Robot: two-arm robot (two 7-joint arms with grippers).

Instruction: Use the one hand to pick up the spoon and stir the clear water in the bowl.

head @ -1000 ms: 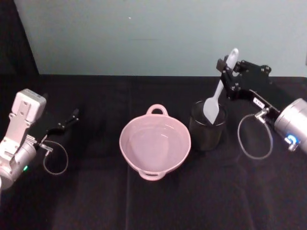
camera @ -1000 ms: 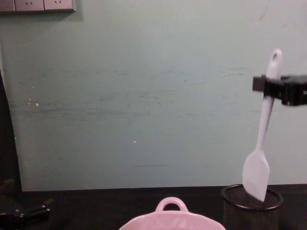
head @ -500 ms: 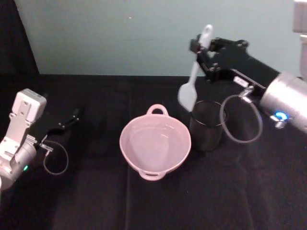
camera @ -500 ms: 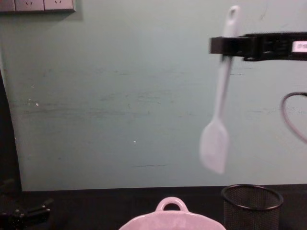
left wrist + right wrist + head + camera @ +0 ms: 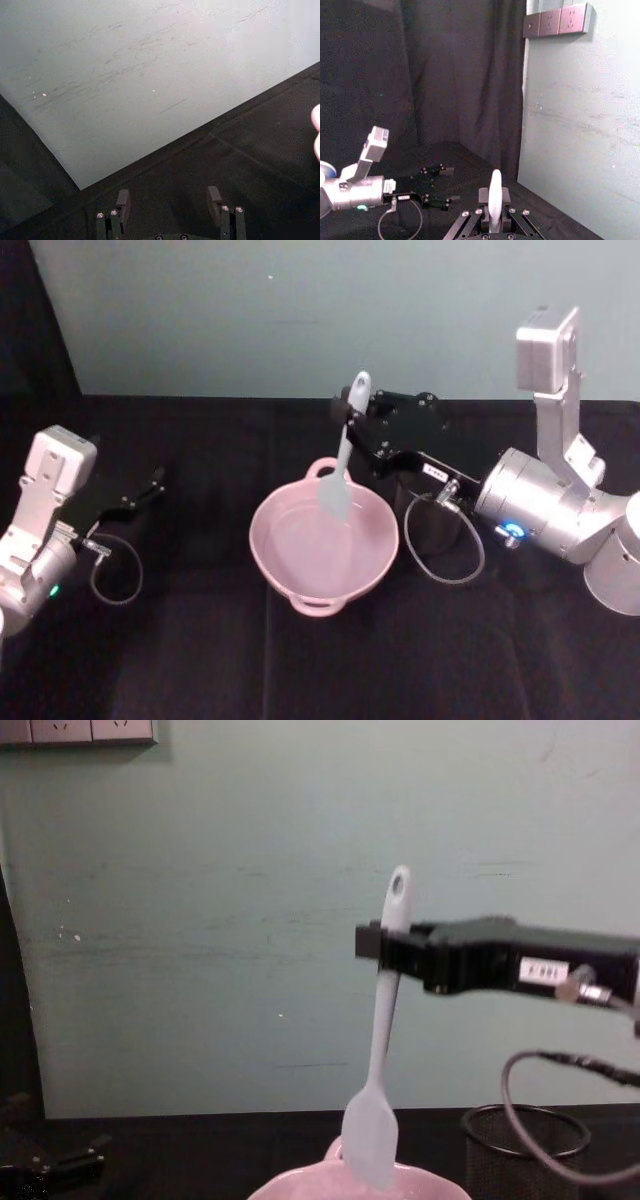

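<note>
Since half a second ago the right gripper (image 5: pixel 352 420) has swung left and down from above the mesh cup, and the spoon now hangs over the bowl. Its black fingers (image 5: pixel 366 942) pinch the white spoon (image 5: pixel 378 1050) high on the handle, just under the oval hole, so the spoon hangs nearly upright with its scoop end down. The scoop sits at the back of the pink bowl (image 5: pixel 262 550), beside the loop handle; whether it touches the water (image 5: pixel 315 545) I cannot tell. Just to the right of the bowl stands the black wire-mesh cup (image 5: pixel 520 1160), partly hidden under the gripper's body, with a grey cable loop (image 5: pixel 440 558) drooping in front of it. Everything stands on a table (image 5: pixel 300 670) draped in black cloth, backed by a pale green wall (image 5: pixel 200 920) with sockets (image 5: pixel 80 730) high up. Far to the left, the left gripper (image 5: pixel 150 485) rests low over the cloth, fingers spread, well apart from the bowl.
</note>
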